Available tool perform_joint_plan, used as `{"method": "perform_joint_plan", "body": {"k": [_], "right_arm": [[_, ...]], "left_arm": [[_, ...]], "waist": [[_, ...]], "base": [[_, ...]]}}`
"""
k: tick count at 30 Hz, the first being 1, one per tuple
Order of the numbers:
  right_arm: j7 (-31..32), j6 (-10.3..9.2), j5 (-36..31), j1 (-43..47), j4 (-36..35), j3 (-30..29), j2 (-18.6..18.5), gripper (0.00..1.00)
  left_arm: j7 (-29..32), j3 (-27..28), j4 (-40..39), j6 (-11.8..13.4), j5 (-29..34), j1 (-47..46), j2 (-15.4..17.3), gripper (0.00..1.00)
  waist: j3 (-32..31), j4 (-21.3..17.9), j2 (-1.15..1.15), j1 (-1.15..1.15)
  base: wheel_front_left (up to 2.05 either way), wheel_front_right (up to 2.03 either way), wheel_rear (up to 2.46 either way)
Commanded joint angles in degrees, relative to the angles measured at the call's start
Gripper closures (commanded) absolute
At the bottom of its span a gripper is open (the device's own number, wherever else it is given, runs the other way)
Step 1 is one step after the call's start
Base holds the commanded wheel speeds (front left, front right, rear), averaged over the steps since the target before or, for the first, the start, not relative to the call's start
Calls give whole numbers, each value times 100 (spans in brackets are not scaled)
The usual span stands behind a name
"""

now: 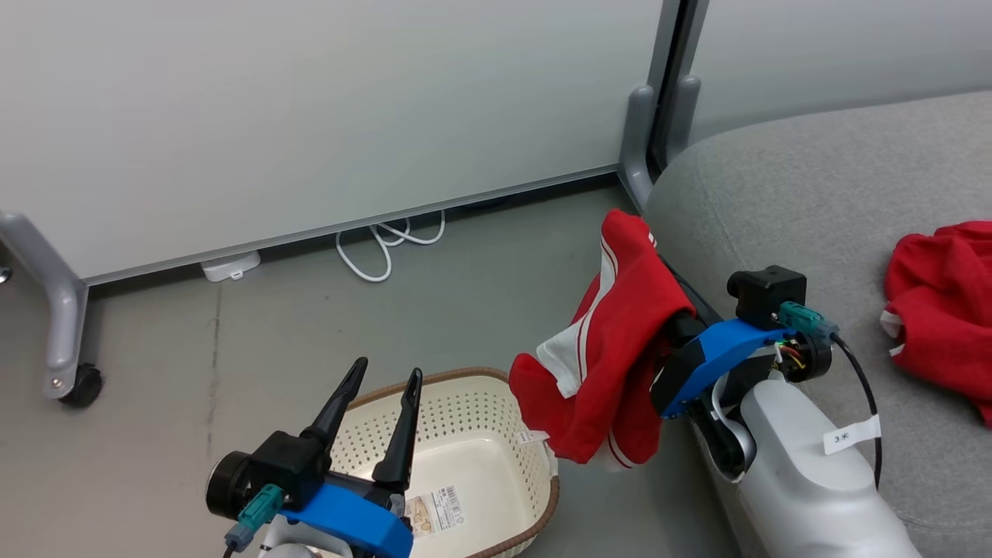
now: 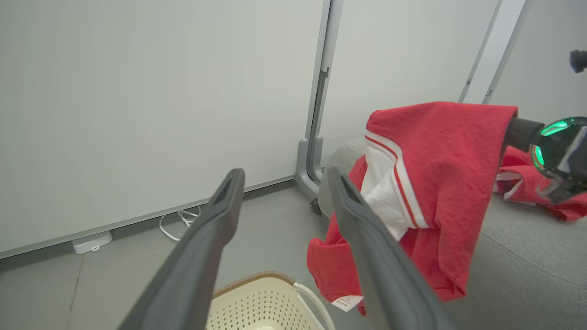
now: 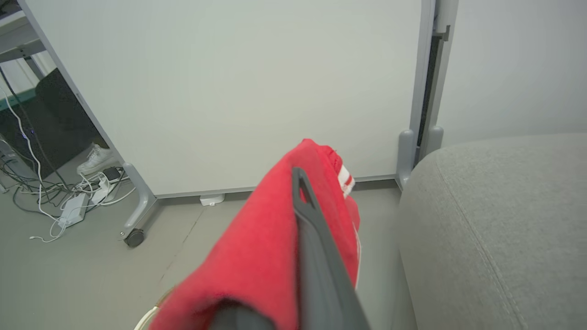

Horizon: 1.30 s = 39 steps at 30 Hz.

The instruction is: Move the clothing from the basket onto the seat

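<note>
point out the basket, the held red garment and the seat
basket (image 1: 484, 411), head view, perforated far wall
held red garment (image 1: 620, 325), head view, draped middle
seat (image 1: 814, 194), head view, bare grey cushion top

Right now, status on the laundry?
Right gripper shut on red garment, short of the seat. Left gripper open over basket. Another garment already on seat. Nothing blocking.

Basket (image 1: 480, 411) sits left of seat (image 1: 814, 201), seemingly apart; clothing (image 1: 942, 294) lies on seat.

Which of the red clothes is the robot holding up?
The striped red one clamped in the right gripper, hanging beside the seat. The other red piece lies crumpled on the seat.
</note>
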Motion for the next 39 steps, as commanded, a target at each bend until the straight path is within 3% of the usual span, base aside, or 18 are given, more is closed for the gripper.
{"method": "perform_joint_plan", "body": {"k": [1, 23, 30, 39], "right_arm": [[-24, 1, 31, 43, -41, 0, -3, 100], [-23, 1, -42, 121, -158, -198, 0, 100], [-23, 1, -48, 194, -207, -283, 0, 100], [-23, 1, -112, 125, -211, -394, 0, 100]], "left_arm": [[-29, 18, -15, -10, -15, 5, 27, 0], [-29, -172, -66, -11, -61, -164, 34, 0], [-28, -212, -63, -11, -62, -184, 53, 0], [-28, -309, -62, -10, -71, -243, 63, 0]], "waist": [[34, -118, 0, 0], [303, -1681, 0, 0], [313, -1841, 0, 0], [406, -1754, 0, 0]], "base": [[0, 0, 0], [0, 0, 0], [0, 0, 0], [0, 0, 0]]}}
